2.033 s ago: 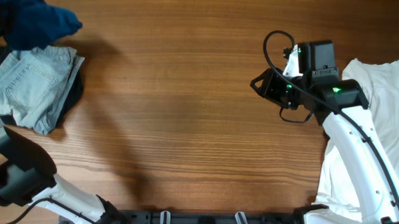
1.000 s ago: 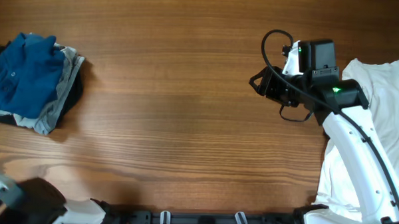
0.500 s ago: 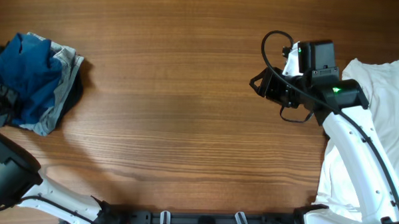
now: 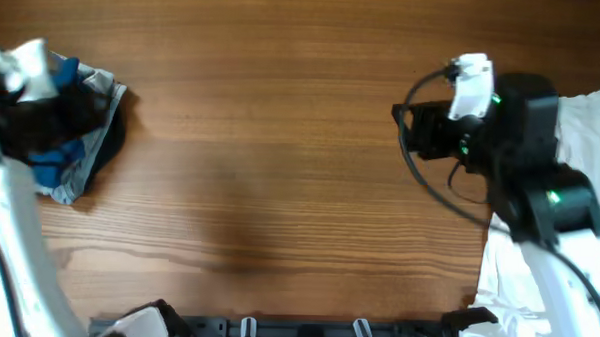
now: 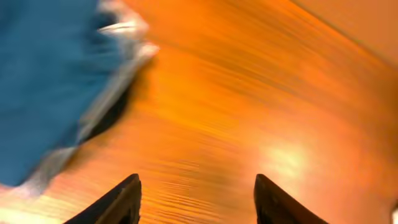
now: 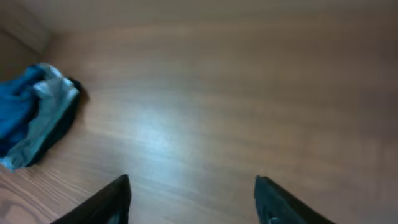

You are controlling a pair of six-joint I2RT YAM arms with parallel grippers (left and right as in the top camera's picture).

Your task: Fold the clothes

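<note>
At far left, blue garment [image 5: 37, 81] tops the clothes pile [image 4: 105, 90]

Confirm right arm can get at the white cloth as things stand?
Probably yes. The white cloth lies right beside the right arm, with nothing on it but the arm itself. The right claw is open but faces away over the table, so it must swing back.
</note>
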